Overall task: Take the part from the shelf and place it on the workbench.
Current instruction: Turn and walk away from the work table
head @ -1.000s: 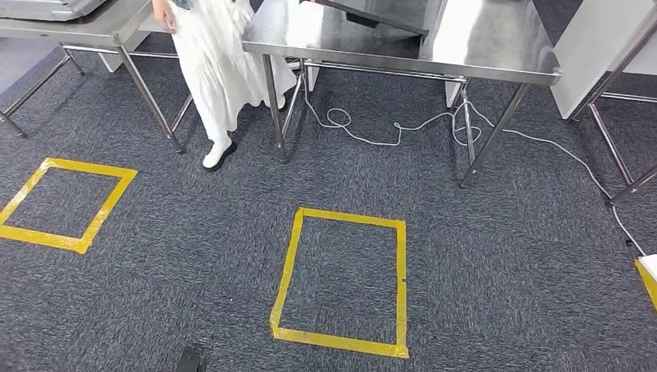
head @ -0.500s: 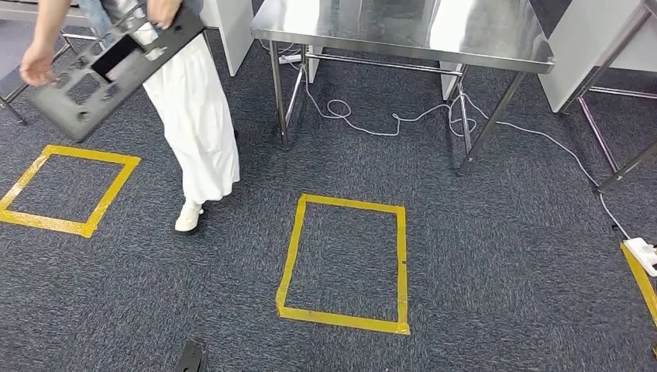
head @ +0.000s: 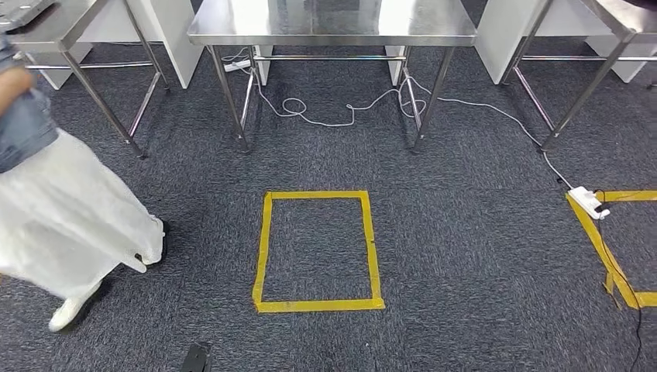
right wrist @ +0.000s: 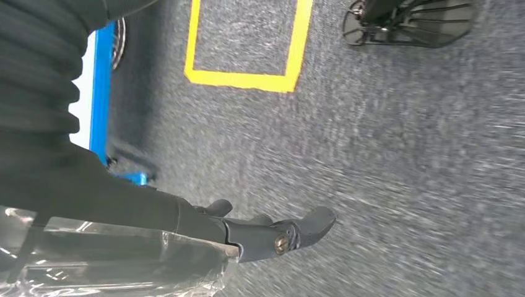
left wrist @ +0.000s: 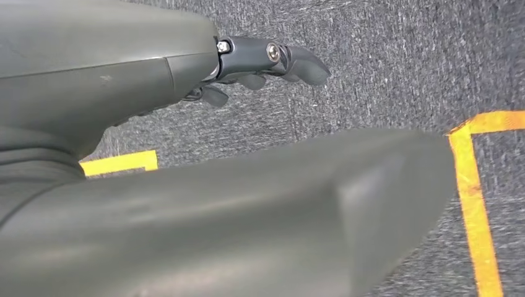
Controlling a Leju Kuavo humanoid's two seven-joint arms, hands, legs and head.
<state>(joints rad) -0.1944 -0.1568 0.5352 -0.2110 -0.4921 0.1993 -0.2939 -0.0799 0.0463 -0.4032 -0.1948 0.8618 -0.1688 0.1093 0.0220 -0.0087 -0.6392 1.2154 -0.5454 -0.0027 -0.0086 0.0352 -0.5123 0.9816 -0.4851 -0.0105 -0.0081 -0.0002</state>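
A: Is any writing or label readable?

B: No, I can read none. The largest thing is the grey carpet floor (head: 465,256). Three steel tables stand at its far side; the middle surface (head: 333,22) is the landmark.

A: How much free room is near it?

B: In front of the middle surface the carpet is open, and one full square of yellow tape (head: 318,249) lies there. A second taped square (head: 612,240) is off to the right of it, cut by the picture edge. A person in a white skirt (head: 62,217) walks at the left of the surface, well apart from it. One white cable (head: 341,116) runs under it to a power strip (head: 586,201).

A: And the hands, the part?

B: The left hand (left wrist: 186,93) and the right hand (right wrist: 204,229) hang over the carpet, fingers (left wrist: 297,62) loosely spread, holding nothing. Where the part is, I cannot tell.
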